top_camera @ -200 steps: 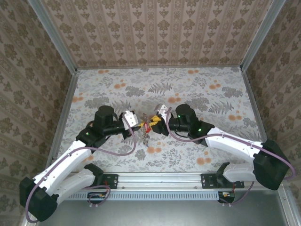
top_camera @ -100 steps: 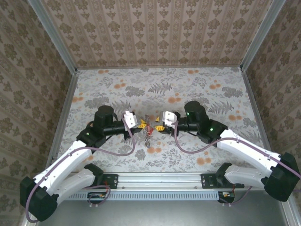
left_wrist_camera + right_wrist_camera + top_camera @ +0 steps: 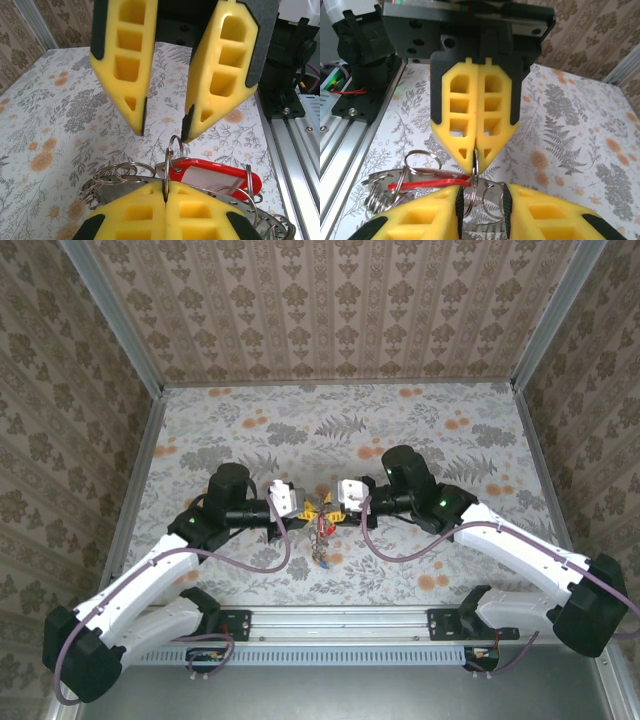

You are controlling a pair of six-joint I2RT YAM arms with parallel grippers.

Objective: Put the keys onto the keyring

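Two claws of mine meet nose to nose above the middle of the floral-patterned table (image 3: 420, 430), and the work sits between them. My left claw (image 3: 165, 191) is clenched tight. Its yellow pads are pressed together on the thin, shiny silver wire keyring (image 3: 474, 167), which stands on edge out of the tips. My right claw (image 3: 480, 200) is loosened, with its jaws apart on either side of that wire, and I see no pad pressing on it.

Below the grip hangs a metal plate strung with split rings. I cannot tell whether the lowest one touches the table. A red oblong plastic tag (image 3: 210, 178) lies flat just past my left fingertips, with several silver split loops (image 3: 117, 174) fanned out beside it. The loops overlap too much for me to tell how many keys are already threaded.

I judge this to be the threading step: one claw steadies the ring while the other works a key's loop along it. The next move calls for my right claw to close on a single loop or on the ring itself. That needs fine aim, because the wire is thin and offers the pads only its edge. My left claw must not slacken, or I expect the whole bunch would drop.
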